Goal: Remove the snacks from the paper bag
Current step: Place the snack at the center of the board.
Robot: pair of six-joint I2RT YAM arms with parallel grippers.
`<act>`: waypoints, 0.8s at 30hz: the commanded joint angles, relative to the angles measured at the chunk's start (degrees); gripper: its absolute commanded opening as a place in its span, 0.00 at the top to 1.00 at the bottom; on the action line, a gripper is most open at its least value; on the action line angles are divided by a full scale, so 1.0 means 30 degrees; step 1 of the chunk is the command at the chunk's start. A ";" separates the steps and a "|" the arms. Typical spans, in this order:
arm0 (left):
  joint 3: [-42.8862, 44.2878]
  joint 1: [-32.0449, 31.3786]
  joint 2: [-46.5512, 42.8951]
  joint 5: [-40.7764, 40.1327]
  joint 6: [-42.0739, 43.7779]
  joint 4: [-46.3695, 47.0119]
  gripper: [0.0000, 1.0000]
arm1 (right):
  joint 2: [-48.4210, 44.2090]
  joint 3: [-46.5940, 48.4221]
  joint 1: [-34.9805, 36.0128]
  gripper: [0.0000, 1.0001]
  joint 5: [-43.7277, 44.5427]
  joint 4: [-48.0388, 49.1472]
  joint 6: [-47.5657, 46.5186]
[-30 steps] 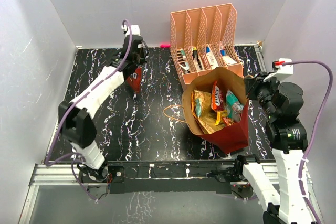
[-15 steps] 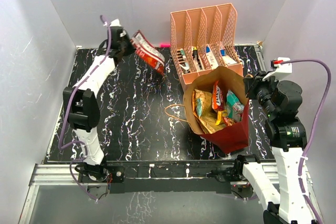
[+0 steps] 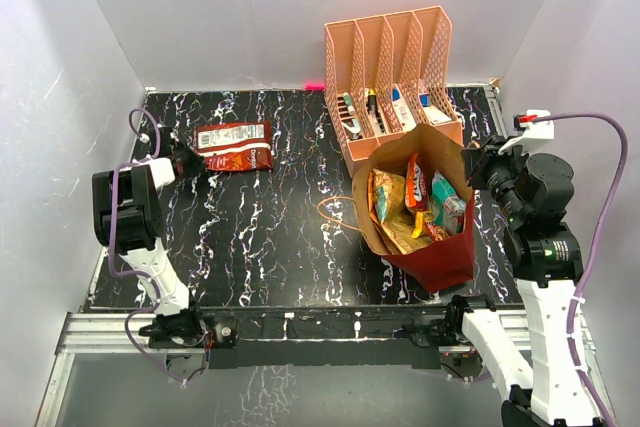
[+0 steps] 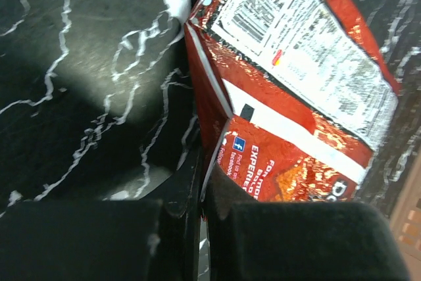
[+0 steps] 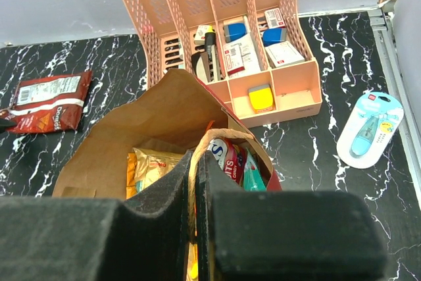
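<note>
Packet [image 3: 233, 147]: now lying left of bag [image 3: 440, 252].
Left gripper [image 4: 199, 179]: still pinching packet.
Right gripper [image 5: 195, 166]: clamping bag.
Snacks [image 3: 415, 197]: more waiting inside.

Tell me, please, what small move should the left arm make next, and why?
Probably open the left pincer to let go: it is shut on the edge of the red chip packet, which already lies on the table, clear of the paper bag where more snacks wait.

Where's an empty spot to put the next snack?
Bare table between the red chip packet and the paper bag, down to the near edge. Crowded where the bag stands close by the peach organizer.
</note>
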 commanded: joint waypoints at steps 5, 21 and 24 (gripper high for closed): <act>0.0422 0.0715 -0.0836 0.1510 -0.1163 0.0532 1.00 | -0.0043 0.0133 -0.0105 0.92 -0.0665 0.1182 0.0205; -0.1916 -0.1481 -0.7666 -0.0912 -0.3072 -0.4476 0.26 | -0.0200 -0.0190 -0.0091 0.92 -0.1022 0.0994 0.0198; -0.1363 -0.4267 -0.9108 0.0278 -0.2138 -0.5375 0.26 | -0.0348 -0.0186 -0.0083 0.92 -0.1094 0.0961 0.0202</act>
